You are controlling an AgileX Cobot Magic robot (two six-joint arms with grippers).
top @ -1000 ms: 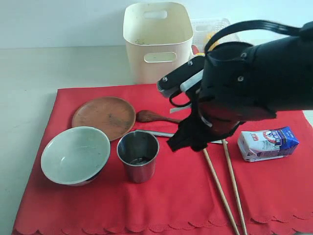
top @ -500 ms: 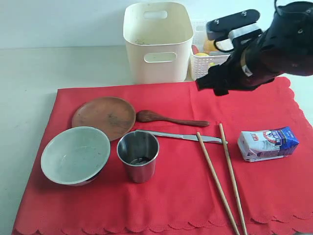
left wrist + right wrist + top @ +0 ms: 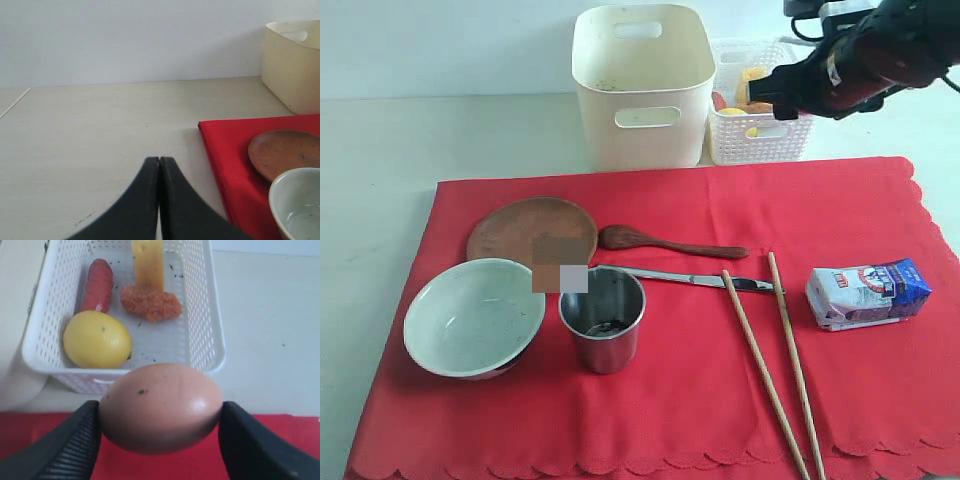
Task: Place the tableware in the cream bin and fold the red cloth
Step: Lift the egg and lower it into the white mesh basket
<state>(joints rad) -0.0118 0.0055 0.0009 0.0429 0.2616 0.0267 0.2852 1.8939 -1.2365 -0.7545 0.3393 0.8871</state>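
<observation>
On the red cloth (image 3: pixel 680 400) lie the wooden plate (image 3: pixel 525 232), pale bowl (image 3: pixel 472 315), steel cup (image 3: pixel 603 317), dark spoon (image 3: pixel 665 242), metal knife (image 3: pixel 700 280) and two chopsticks (image 3: pixel 780 360). The cream bin (image 3: pixel 642 85) stands behind the cloth. My right gripper (image 3: pixel 159 412) is shut on a brown egg (image 3: pixel 160 407), held in the air over the cloth's far edge beside the white basket (image 3: pixel 760 135). My left gripper (image 3: pixel 159 161) is shut and empty over bare table, left of the cloth (image 3: pixel 235 165), plate (image 3: pixel 285 152) and bowl (image 3: pixel 297 205).
A blue-white milk carton (image 3: pixel 868 293) lies on the cloth's right side. The white lattice basket (image 3: pixel 35 337) holds a lemon (image 3: pixel 97 339), a sausage (image 3: pixel 98 285), cheese (image 3: pixel 148 262) and an orange crumbed piece (image 3: pixel 151 303). A pale wall runs behind the table.
My right arm has lifted away from the middle of the cloth and swung back and right to the white basket, carrying the egg. The tableware has not moved.
</observation>
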